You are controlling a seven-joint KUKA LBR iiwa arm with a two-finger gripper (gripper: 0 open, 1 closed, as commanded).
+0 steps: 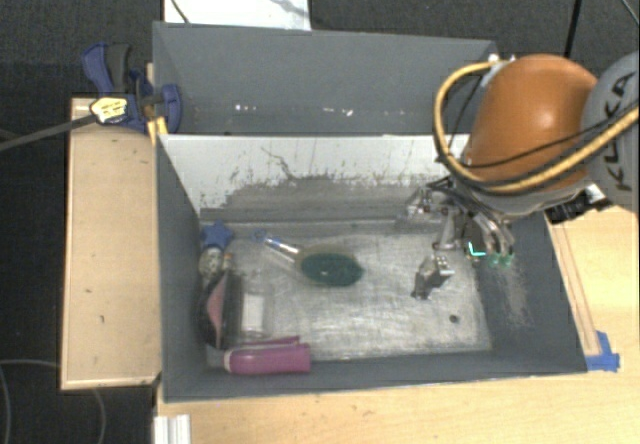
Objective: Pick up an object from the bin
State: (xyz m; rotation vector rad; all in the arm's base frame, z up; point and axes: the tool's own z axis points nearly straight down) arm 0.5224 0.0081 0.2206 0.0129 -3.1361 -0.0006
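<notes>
Lying by the bin's (300, 82) left wall are a blue piece (215, 235) and a pink-purple tube (268, 359); a dark green oval disc (332, 269) sits mid-floor. Right of it, apart, the gripper (432, 282) hangs over bare floor, seemingly empty; open or closed, I cannot tell. Nothing is grasped yet, so the whole pick remains.

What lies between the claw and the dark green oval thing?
Only bare bin floor, seen in the camera view, separates the claw from the green oval.
</notes>
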